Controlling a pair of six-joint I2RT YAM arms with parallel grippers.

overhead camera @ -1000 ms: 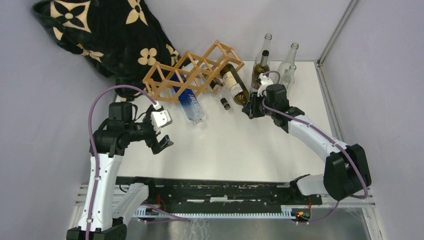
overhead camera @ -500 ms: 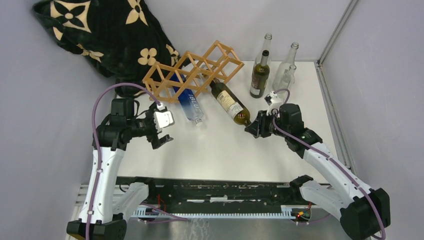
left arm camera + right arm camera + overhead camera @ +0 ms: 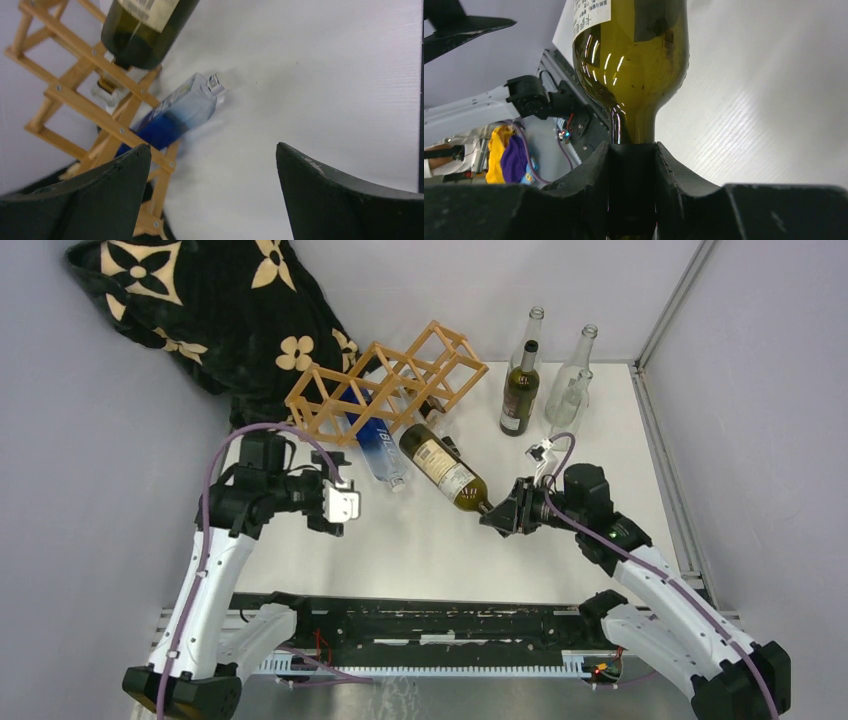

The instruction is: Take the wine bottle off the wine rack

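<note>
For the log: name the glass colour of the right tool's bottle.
Olive green; wine bottle clearest in the right wrist view.

This is a robot lab's test cell, not a home. A bare white table [image 3: 430, 550] is boxed in by plain grey walls [image 3: 90, 490], with a metal post [image 3: 672, 310] at its far right corner. Two robot arms, left [image 3: 195, 590] and right [image 3: 665, 590], are mounted at the table's near edge by a black cable track [image 3: 430, 618]. A wine rack [image 3: 385, 380], bottles [image 3: 519, 395] and a patterned blanket [image 3: 190, 300] sit at its far side like staged props.
</note>
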